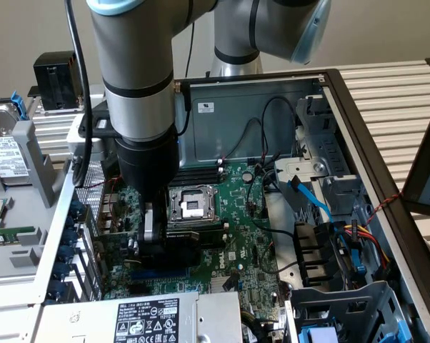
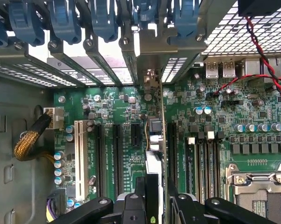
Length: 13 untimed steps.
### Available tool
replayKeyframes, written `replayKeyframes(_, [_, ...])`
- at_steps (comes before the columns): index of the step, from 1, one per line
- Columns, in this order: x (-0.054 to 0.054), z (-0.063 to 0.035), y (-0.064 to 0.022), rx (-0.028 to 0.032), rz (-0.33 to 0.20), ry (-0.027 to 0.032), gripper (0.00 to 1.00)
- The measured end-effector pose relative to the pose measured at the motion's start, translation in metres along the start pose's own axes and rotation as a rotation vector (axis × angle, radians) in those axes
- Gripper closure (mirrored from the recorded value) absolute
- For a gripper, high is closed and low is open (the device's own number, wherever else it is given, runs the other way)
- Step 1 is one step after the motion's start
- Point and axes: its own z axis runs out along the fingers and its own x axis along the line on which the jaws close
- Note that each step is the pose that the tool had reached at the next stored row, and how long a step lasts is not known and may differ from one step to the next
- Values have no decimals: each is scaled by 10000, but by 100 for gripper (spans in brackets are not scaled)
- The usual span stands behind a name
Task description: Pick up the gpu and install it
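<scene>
My gripper (image 1: 158, 246) is down inside the open computer case, low over the green motherboard (image 1: 247, 214). It is shut on the gpu (image 1: 193, 234), whose black shroud shows just beside the fingers, below the CPU socket (image 1: 190, 204). In the wrist view the gpu (image 2: 155, 140) stands on edge between my gripper (image 2: 159, 191) fingers. It runs along a black expansion slot on the motherboard (image 2: 108, 107). Its silver end bracket (image 2: 152, 65) sits at the rear slot openings of the case. I cannot tell whether the card's edge is fully down in the slot.
Blue slot latches (image 2: 98, 18) line the rear wall. A white slot (image 2: 78, 154) and a yellow braided cable (image 2: 28, 142) lie on one side of the card, RAM slots (image 2: 203, 154) on the other. The power supply (image 1: 143, 318) and blue cables (image 1: 311, 200) crowd the case.
</scene>
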Motion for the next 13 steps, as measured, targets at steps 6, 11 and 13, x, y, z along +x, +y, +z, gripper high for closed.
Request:
replayKeyframes(6, [0,1,0,2,-68,2,73])
replayKeyframes(11, [0,1,0,4,-149,4,73])
replayKeyframes(13, [0,2,0,6,-182,5,73])
